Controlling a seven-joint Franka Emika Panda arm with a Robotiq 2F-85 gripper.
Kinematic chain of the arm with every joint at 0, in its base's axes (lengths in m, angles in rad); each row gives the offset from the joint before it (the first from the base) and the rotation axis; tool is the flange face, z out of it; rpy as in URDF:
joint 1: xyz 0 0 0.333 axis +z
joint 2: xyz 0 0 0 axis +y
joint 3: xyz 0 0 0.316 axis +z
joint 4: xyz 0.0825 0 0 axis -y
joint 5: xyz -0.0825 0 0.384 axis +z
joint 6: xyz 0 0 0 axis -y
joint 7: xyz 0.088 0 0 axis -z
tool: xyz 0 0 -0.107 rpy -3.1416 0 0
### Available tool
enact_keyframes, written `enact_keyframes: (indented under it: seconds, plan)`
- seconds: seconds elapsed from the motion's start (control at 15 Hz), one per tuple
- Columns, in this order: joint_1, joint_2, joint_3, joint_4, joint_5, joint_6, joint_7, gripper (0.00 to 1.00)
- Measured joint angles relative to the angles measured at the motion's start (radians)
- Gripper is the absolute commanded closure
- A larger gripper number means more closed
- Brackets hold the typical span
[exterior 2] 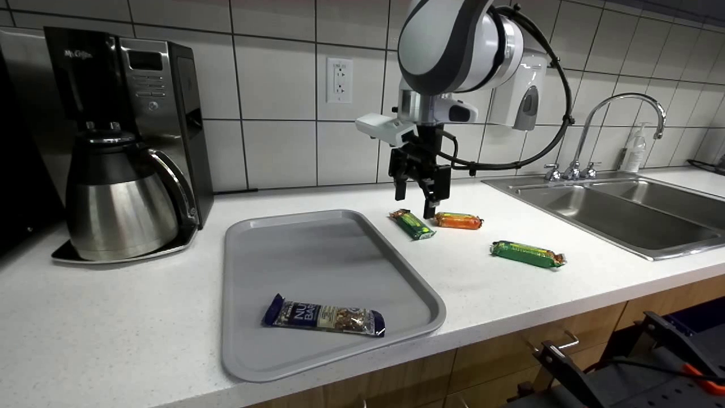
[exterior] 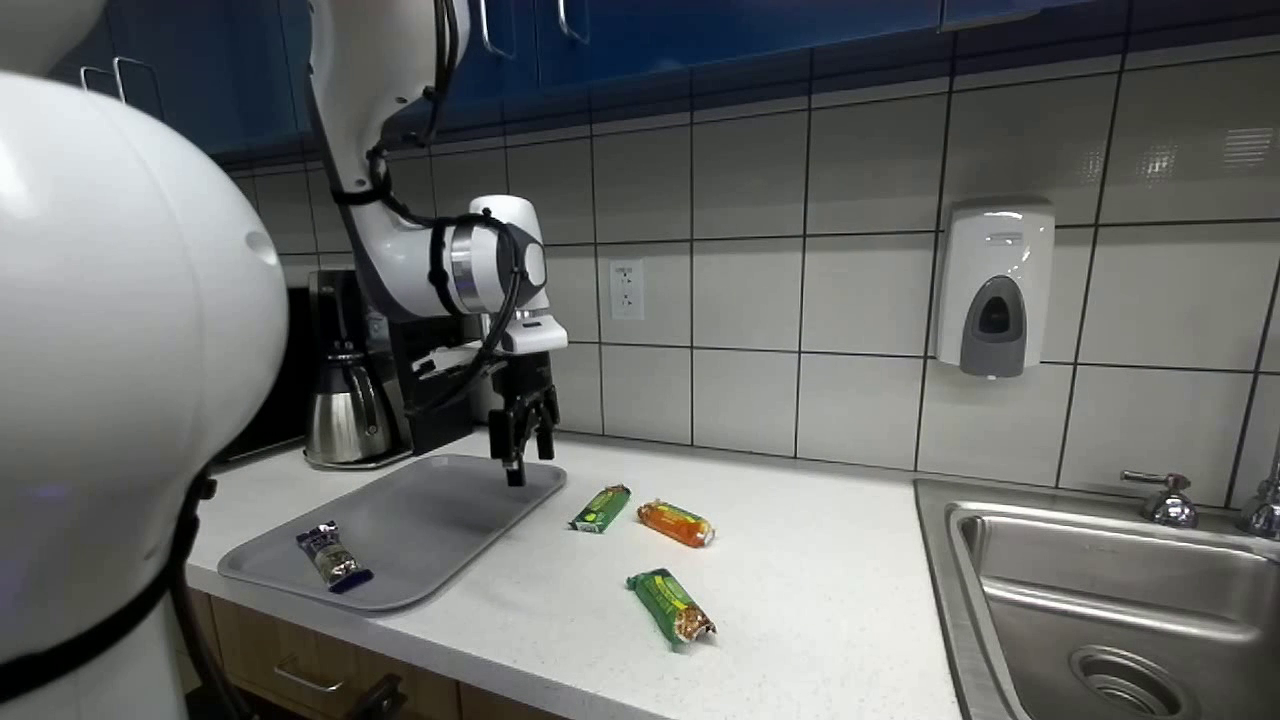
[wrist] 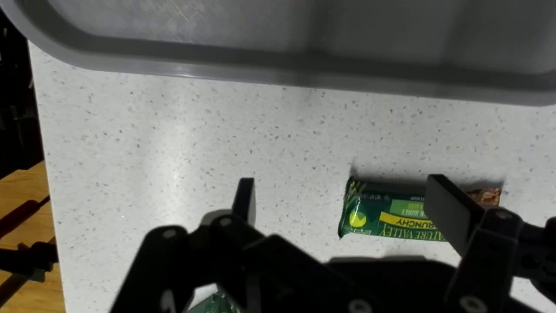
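- The jaws stand wide apart with nothing between them, hanging above the counter (exterior 2: 470,266)
- Nearest to them lies the close green bar (wrist: 391,213), on the counter beside the gray tray (exterior 2: 306,243) and apart from it; in the wrist view one side of the jaws hides part of its wrapper, and no contact can be made out
- Done, judging by how things lie: the blue nut bar (exterior 2: 325,316) rests on the gray tray, at the end by the counter's front edge, well apart from the jaws
- Left off the gray tray: three bars on the counter, namely the close green bar, the orange bar (exterior: 677,523) near it, and the farther green bar (exterior: 668,604), which lies by itself closer to the front edge
- So the work looks partway along: of the four bars in sight one is on the gray tray, none is gripped, and a grasp on the close green bar appears not yet made
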Motion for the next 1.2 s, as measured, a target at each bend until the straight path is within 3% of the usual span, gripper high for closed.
enact_keyframes:
  seconds: [0.6,1.2]
  plan:
    - [0.003,0.001,0.066,0.039,0.090,-0.031,-0.293,0.00]
    - [0.011,0.007,0.064,0.042,0.090,-0.037,-0.305,0.00]
